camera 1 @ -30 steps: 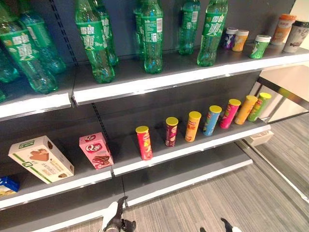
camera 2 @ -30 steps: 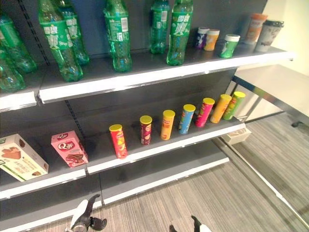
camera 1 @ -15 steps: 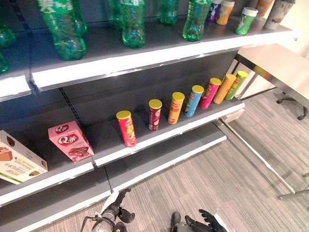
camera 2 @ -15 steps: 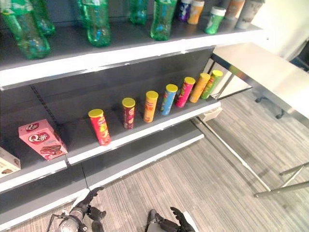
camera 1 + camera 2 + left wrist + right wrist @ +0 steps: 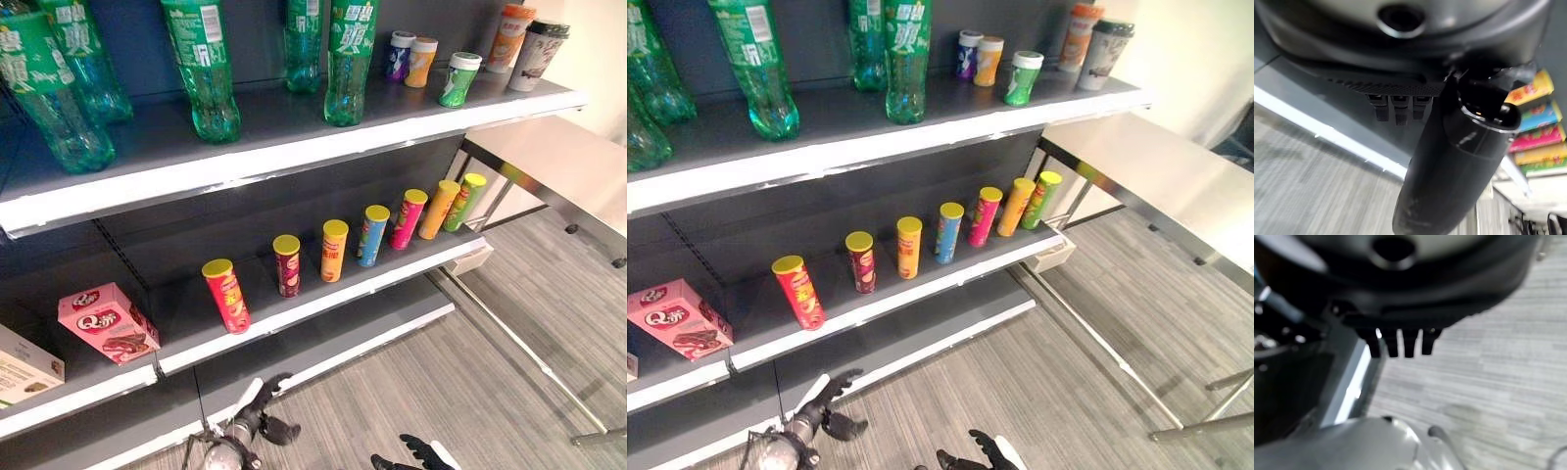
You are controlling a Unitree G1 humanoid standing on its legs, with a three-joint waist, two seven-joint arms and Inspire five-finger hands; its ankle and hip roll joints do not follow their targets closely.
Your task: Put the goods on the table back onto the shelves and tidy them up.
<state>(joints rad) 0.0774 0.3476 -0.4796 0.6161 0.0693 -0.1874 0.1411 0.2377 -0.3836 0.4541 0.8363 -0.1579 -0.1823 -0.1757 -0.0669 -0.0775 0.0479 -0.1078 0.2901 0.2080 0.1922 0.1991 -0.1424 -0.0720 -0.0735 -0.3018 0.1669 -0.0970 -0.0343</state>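
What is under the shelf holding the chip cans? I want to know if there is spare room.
Under the chip-can shelf lies a lower grey shelf whose visible front strip is bare. Its back part is covered by the shelf above, so anything stored there cannot be seen.

Some wording on the goods can be read clearly.

A shop: shelves (image 5: 294,147) stocked with bottles (image 5: 204,64), crisp tubes (image 5: 335,250).
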